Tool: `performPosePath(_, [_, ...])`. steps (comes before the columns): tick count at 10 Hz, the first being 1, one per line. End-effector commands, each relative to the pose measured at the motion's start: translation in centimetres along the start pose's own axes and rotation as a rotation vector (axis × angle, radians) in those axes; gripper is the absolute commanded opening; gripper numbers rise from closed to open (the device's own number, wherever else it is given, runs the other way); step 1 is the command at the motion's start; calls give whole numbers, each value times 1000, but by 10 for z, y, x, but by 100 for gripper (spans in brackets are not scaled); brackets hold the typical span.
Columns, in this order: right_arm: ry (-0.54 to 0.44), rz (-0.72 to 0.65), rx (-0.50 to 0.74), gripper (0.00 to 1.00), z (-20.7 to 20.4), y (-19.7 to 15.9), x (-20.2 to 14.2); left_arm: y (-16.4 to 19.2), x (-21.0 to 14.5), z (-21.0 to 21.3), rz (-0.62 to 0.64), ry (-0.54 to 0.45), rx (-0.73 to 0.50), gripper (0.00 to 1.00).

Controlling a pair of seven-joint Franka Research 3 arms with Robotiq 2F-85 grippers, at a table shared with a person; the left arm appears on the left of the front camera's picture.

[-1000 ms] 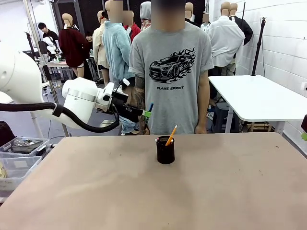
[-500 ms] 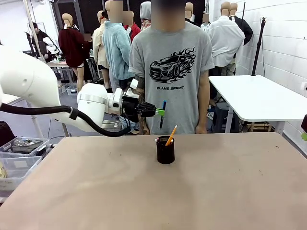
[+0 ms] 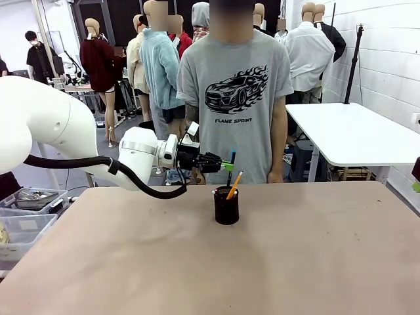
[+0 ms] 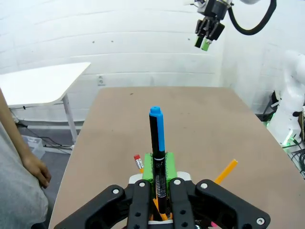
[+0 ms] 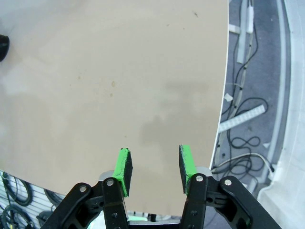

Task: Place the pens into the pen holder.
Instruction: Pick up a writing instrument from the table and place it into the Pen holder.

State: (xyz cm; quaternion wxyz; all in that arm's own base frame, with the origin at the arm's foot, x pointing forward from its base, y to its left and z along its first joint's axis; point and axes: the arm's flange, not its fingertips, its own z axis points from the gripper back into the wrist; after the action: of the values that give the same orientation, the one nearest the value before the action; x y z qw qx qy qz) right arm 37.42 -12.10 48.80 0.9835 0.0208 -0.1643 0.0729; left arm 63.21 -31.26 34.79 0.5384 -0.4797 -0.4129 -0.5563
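Observation:
My left gripper (image 3: 227, 165) is shut on the black-and-blue pen (image 3: 231, 159), holding it upright just above the pen holder (image 3: 226, 206), a black mesh cup near the table's far middle. A yellow-orange pencil (image 3: 234, 185) leans out of the cup. In the left wrist view the pen (image 4: 157, 143) stands clamped between the green pads (image 4: 169, 162), with the orange pencil (image 4: 226, 171) and a red-tipped stick end (image 4: 138, 162) below them. My right gripper (image 5: 154, 164) hangs open over bare table near its edge and is seen far off as the right gripper (image 4: 206, 36). The whitish pen is not clearly visible.
A person in a grey T-shirt (image 3: 234, 98) stands at the far side right behind the cup, arms down. The tan table (image 3: 262, 262) spreads wide around the cup. Clear plastic bins (image 3: 23, 210) sit off the table's left. Cables (image 5: 248, 114) lie on the floor beyond the edge.
The left arm has carried the black-and-blue pen rightward and lower, from left of the person to just above the cup. The cup and pencil have stayed put.

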Motion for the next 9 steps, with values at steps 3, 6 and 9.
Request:
performPosePath(3, [14,-11,-30,52,-1,1,1,-6,-2,20,31,-23,-22,0])
performPosePath(6, [14,-11,-30,52,-1,1,1,-15,-8,14,49,-37,-67,0])
performPosePath(9, [14,-11,-30,52,-1,1,1,-8,-24,2,53,12,-55,0])
